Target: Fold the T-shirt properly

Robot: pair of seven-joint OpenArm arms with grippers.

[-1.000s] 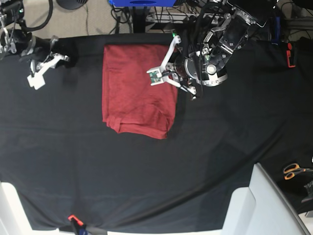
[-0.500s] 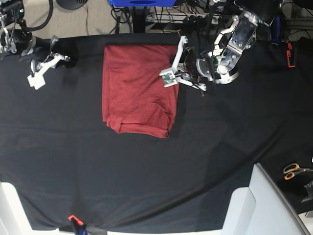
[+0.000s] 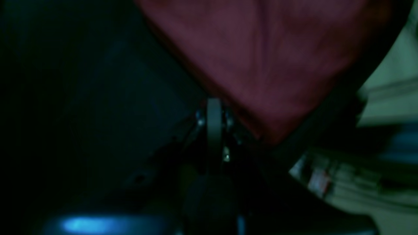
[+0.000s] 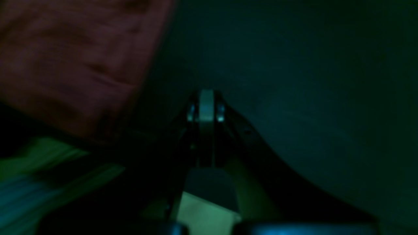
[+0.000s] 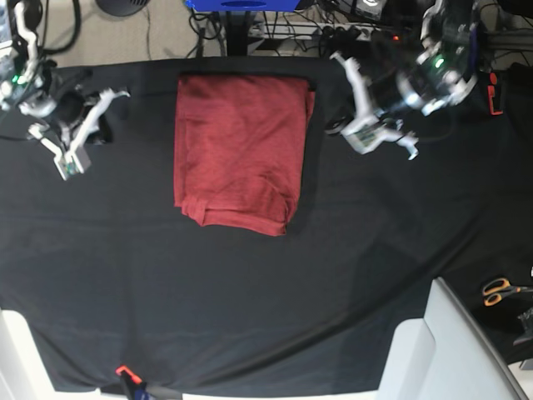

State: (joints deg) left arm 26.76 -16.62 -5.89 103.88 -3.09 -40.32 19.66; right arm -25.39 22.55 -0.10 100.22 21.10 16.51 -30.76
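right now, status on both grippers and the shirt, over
Left gripper shut, empty, off the shirt's side. Right gripper shut, empty, apart on the black cloth. T-shirt folded into a rectangle, lying flat. Nothing on it; scissors far off at the edge.

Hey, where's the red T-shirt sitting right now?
In the base view, the T-shirt lies folded on the black cloth, upper centre near the far edge, between the two arms and touched by neither.

No legible text or labels anywhere.

Base view evenly lit; both wrist views dark, blurred, perhaps underexposed.
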